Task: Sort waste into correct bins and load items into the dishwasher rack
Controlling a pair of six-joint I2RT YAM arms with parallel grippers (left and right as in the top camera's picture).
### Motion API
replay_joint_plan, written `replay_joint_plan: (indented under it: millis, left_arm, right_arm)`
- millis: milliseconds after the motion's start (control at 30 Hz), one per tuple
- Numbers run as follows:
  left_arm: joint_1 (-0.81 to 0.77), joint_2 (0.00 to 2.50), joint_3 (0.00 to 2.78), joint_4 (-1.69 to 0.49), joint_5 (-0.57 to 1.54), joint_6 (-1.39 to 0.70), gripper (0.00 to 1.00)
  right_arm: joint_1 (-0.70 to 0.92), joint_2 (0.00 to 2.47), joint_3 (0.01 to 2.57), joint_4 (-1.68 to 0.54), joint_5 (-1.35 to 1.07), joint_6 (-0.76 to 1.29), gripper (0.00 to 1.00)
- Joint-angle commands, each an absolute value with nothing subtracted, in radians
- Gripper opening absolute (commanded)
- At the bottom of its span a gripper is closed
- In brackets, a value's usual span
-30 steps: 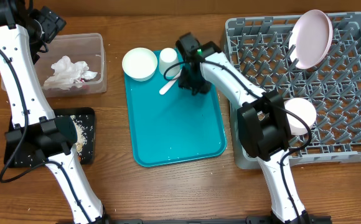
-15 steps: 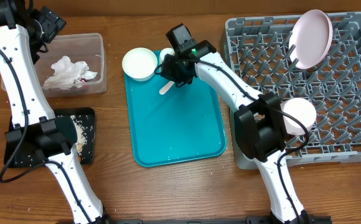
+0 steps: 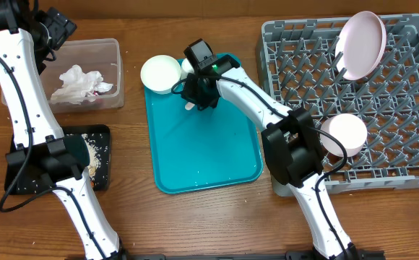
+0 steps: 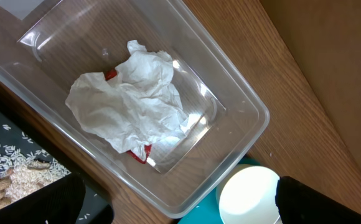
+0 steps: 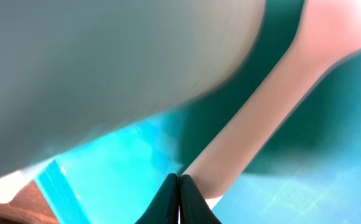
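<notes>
My right gripper (image 3: 198,92) is shut and low over the teal serving tray (image 3: 202,148). Its closed tips (image 5: 180,180) lie against the end of the white plastic fork (image 5: 261,106), beside it, not around it. The fork (image 3: 188,105) lies by the white cup (image 3: 188,66), which the arm mostly hides. A white bowl (image 3: 160,74) stands on the tray's far left corner. My left gripper (image 4: 180,210) is open and empty above the clear tub (image 4: 243,106), which holds crumpled napkins (image 4: 131,99) and a red wrapper (image 4: 140,154).
The grey dishwasher rack (image 3: 404,155) at the right holds the pink-white plate (image 3: 361,43) upright and a second white bowl (image 3: 345,133). A black tray (image 3: 100,162) with rice and scraps (image 4: 9,171) sits at the left front.
My right gripper has moved left across the teal tray, from its far right part to the fork beside the cup. The left arm has not moved.
</notes>
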State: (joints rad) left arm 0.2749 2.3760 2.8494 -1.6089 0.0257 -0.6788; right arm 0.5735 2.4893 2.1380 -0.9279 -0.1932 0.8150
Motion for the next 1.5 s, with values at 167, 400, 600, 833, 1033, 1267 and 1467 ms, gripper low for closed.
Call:
replay_joint_plan:
  millis: [167, 400, 600, 833, 1033, 1267, 1467]
  left_arm:
    - [0.268, 2.374, 2.849, -1.611, 0.019, -0.685, 1.0]
    - [0.268, 2.374, 2.849, -1.611, 0.019, -0.685, 1.0]
    - [0.268, 2.374, 2.849, -1.611, 0.019, -0.685, 1.0]
    - [0.268, 2.374, 2.849, -1.611, 0.019, -0.685, 1.0]
    - [0.268, 2.374, 2.849, -1.611, 0.019, -0.685, 1.0]
    - [0.268, 2.374, 2.849, -1.611, 0.019, -0.685, 1.0]
    - [0.268, 2.374, 2.849, -1.611, 0.019, -0.685, 1.0]
  right_arm:
    - [0.554, 2.515, 2.148, -1.012, -0.074, 0.812, 0.04]
    - [0.453, 2.488, 2.156, -1.223, 0.034, 0.801, 0.04]
    - [0.384, 2.397, 2.17, -1.232, -0.02, 0.579, 0.04]
    - [0.384, 2.348, 2.267, -1.254, -0.02, 0.346, 0.59]
    - [0.379, 2.349, 2.263, -1.246, -0.012, 0.318, 0.71]
    - [0.379, 2.374, 2.216, -1.201, 0.039, 0.258, 0.69]
    - [0.382, 2.403, 2.211, -1.19, 0.038, 0.246, 0.69]
